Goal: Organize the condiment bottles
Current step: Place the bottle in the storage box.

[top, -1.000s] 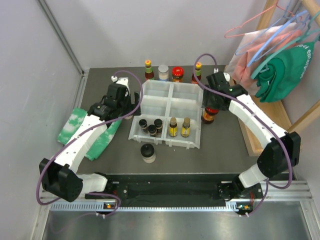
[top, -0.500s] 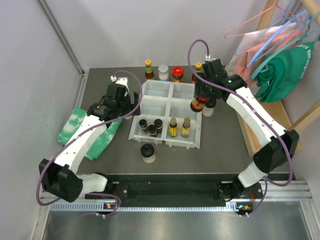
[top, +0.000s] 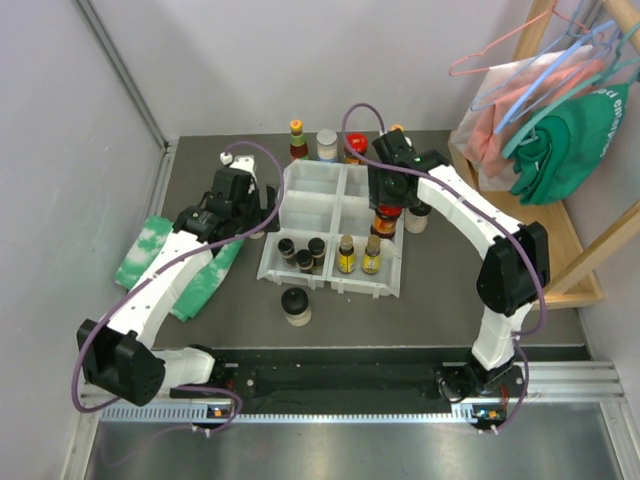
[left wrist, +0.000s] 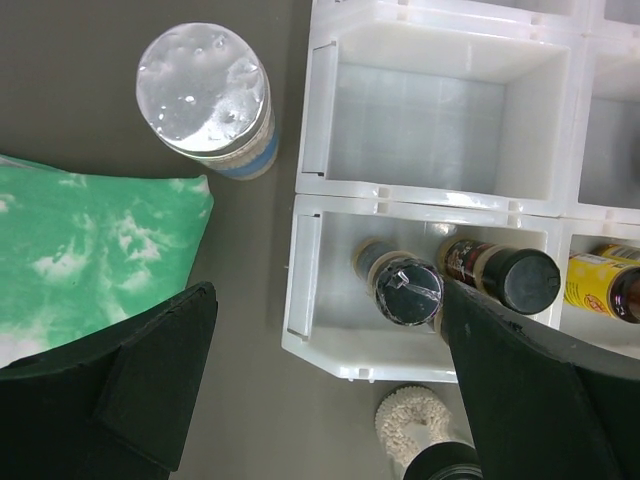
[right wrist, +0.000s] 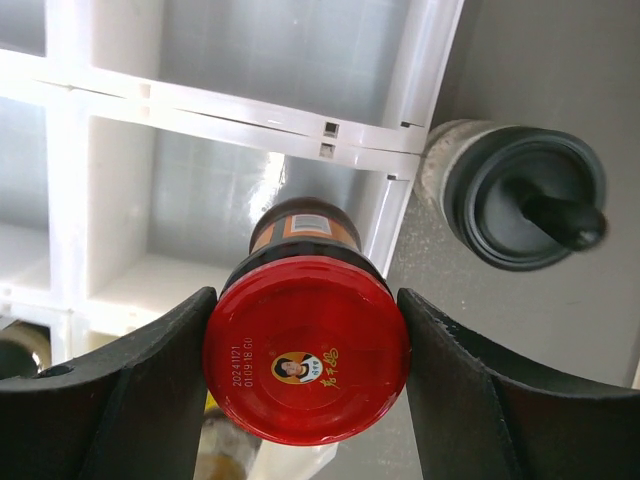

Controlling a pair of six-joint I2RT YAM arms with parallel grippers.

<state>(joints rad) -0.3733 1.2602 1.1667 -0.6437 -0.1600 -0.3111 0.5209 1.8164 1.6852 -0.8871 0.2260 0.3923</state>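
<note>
My right gripper is shut on a red-lidded jar, which hangs over the right side of the white tray, near its right wall. Three dark spice jars stand in the front left compartment. Two yellow-labelled bottles stand in the front right one. My left gripper is open at the tray's left edge, holding nothing. A pale-lidded jar stands just left of the tray.
A yellow-green-capped bottle, a pale-lidded jar and a red-lidded jar line the back. A black-capped jar stands right of the tray, another in front. Green-white cloth lies left. Hangers fill the right.
The right arm has carried the red-lidded jar leftward, from the table right of the tray to over the tray's right side. The left arm has not moved.
</note>
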